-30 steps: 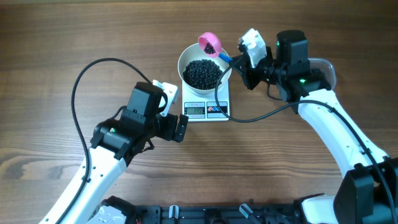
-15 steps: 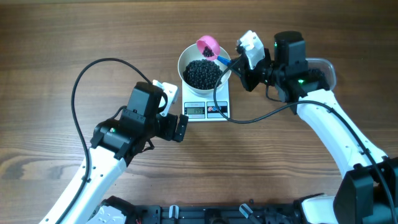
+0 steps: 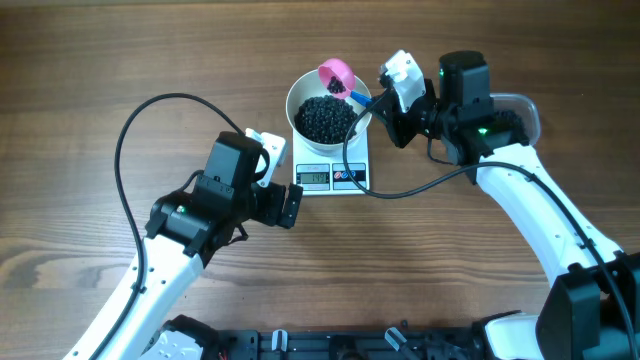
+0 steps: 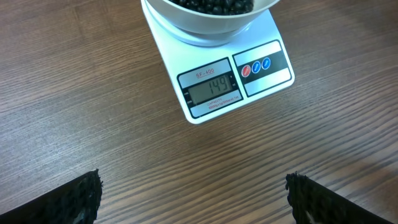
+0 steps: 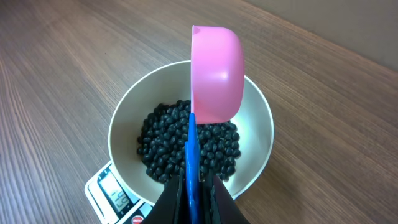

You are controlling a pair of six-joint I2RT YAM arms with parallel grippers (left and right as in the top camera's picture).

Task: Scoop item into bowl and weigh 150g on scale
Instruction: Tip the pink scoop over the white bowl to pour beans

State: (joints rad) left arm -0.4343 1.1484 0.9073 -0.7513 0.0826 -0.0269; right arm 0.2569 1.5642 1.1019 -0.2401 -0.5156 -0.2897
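Many black beans (image 3: 325,118) lie heaped in the white bowl (image 3: 297,92), which sits on the white kitchen scale (image 3: 355,152); its display (image 4: 213,88) reads 149; the pink scoop (image 5: 216,74) hangs over the bowl, blue handle (image 5: 191,155) clenched by the right gripper (image 5: 190,186); the left gripper (image 4: 194,199) hovers released, jaws wide, near the scale's front.

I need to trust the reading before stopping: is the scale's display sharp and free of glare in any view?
Left wrist: display sharp, evenly lit, no glare; overhead: small but readable; right wrist: small and skewed at the bottom edge.
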